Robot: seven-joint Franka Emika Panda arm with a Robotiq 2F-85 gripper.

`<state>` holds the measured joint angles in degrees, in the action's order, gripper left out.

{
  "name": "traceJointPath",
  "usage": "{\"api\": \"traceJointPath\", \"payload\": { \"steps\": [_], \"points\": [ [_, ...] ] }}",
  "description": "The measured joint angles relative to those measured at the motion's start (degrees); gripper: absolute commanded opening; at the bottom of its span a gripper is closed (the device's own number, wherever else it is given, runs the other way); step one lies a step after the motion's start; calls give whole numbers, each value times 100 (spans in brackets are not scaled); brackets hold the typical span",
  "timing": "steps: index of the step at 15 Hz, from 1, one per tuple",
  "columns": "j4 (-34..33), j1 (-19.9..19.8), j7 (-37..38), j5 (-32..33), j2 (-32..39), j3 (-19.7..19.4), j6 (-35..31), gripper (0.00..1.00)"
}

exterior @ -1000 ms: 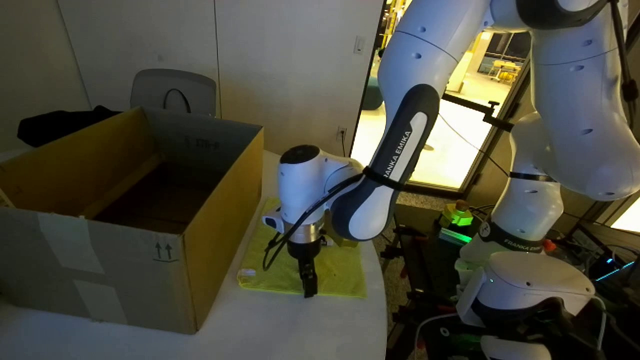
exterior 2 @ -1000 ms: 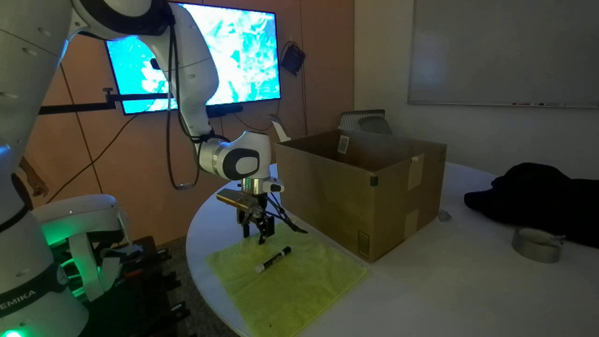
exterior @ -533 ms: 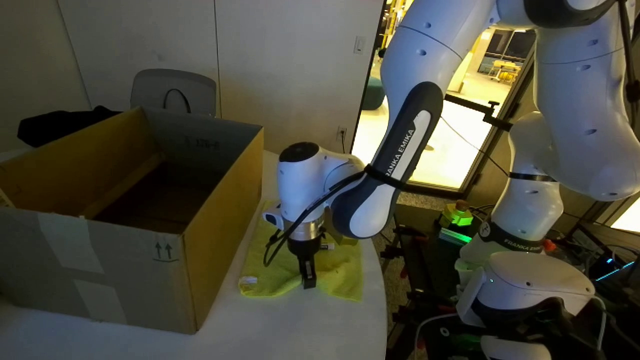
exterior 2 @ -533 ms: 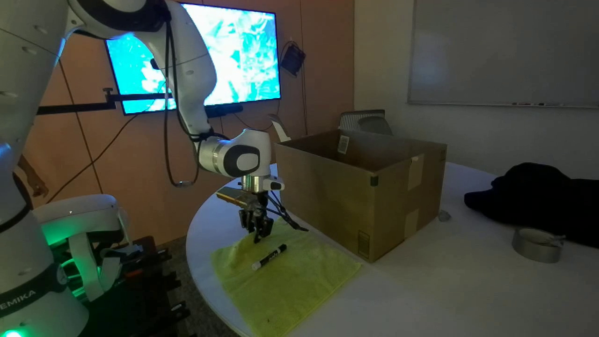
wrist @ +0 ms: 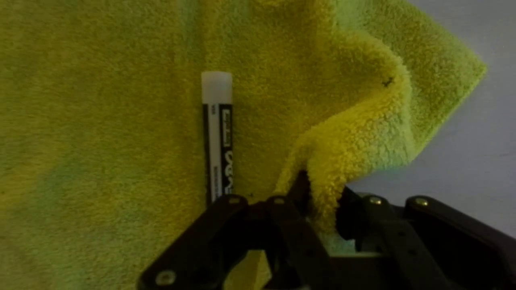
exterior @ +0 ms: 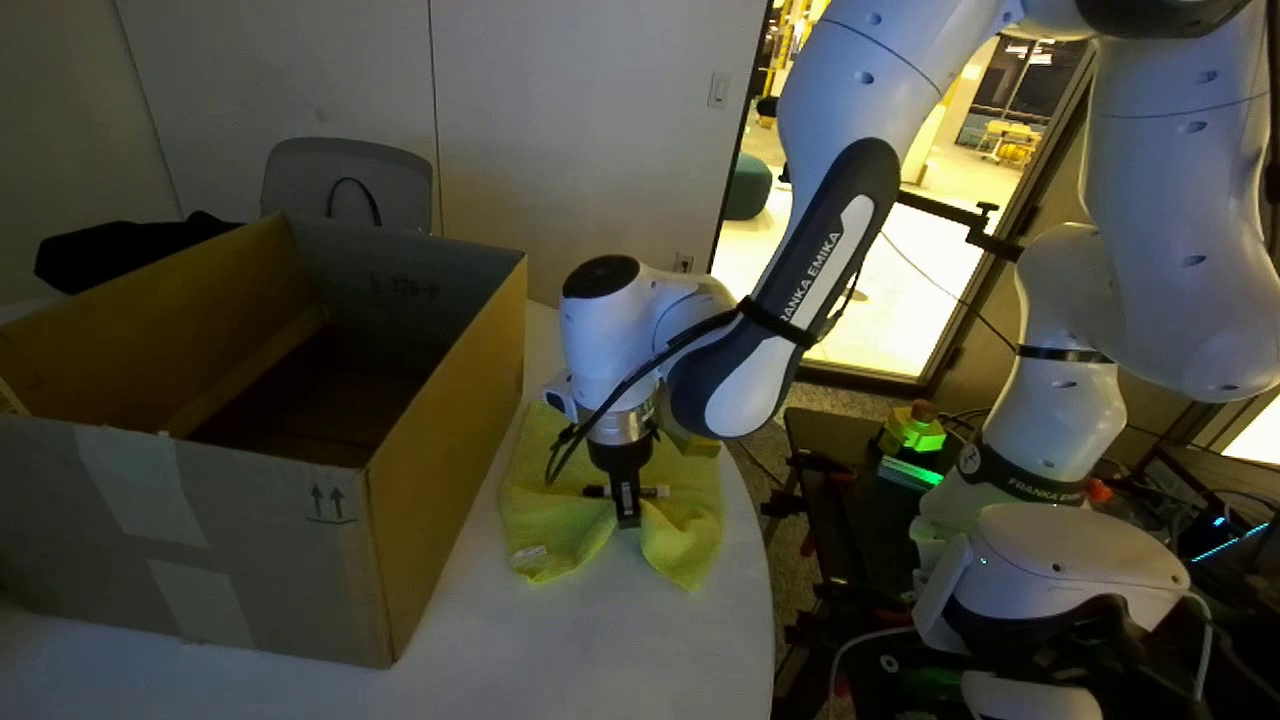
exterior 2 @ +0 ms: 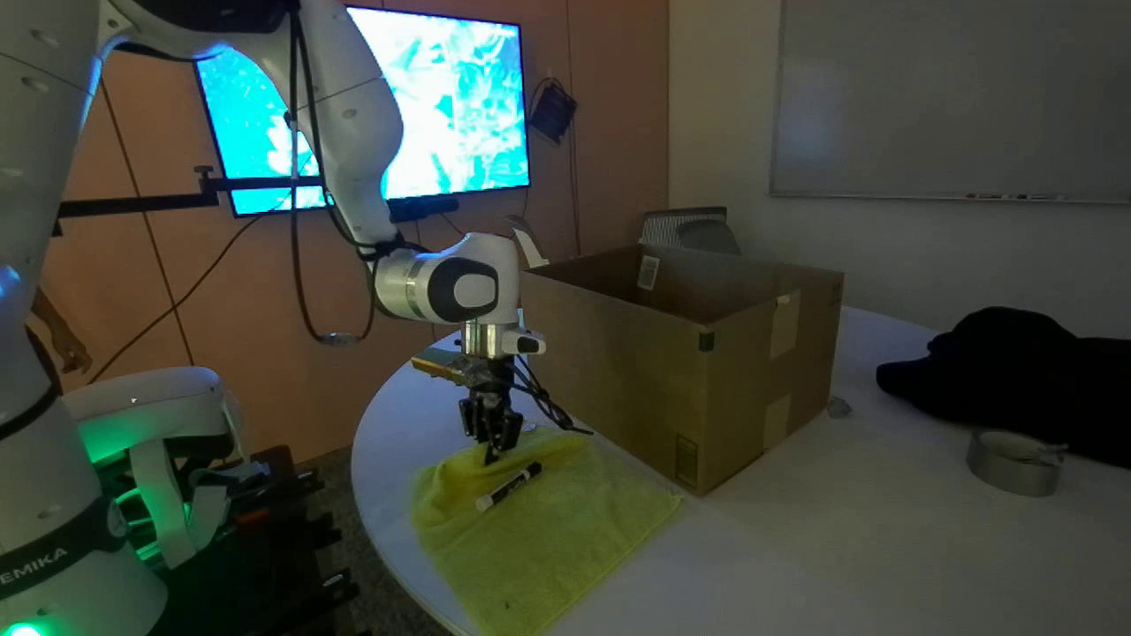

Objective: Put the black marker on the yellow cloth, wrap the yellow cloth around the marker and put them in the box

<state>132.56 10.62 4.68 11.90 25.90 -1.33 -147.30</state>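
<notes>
The yellow cloth (exterior 2: 565,548) lies on the table, mostly flat, with one edge bunched up. My gripper (wrist: 322,201) is shut on a fold of that edge, and the cloth passes between its fingers in the wrist view. In an exterior view, two corners of the cloth (exterior: 560,540) splay out on either side of the gripper (exterior: 628,515). The black marker (wrist: 217,137) rests on the cloth beside the gripper, apart from the held fold; its lower end is hidden by the gripper in the wrist view. Near the cloth stands the open cardboard box (exterior 2: 618,362).
The box wall (exterior: 450,450) rises close beside the cloth and the arm. A tape roll (exterior 2: 1014,464) and a dark garment (exterior 2: 1016,380) lie on the white table (exterior 2: 839,548) past the box. The table's rounded edge runs close to the cloth on the robot's side.
The gripper has closed on the cloth's edge and drawn it inward toward the marker, lifting it a little. The edge has gone from flat to bunched. The marker has shifted slightly.
</notes>
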Motion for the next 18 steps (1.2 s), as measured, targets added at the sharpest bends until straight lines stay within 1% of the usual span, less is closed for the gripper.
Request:
{"api": "traceJointPath", "payload": {
  "steps": [5,9,13,15,18],
  "points": [
    [239,-34,165,103,-616,-121,101,3],
    [142,-162,360,141,-740,-272,312,3],
    [-228,-475,542,88,-468,-425,715,3],
    [-496,-673,618,-76,-187,-457,912,3],
    [-824,-892,718,-328,242,-470,1013,3]
  ]
}}
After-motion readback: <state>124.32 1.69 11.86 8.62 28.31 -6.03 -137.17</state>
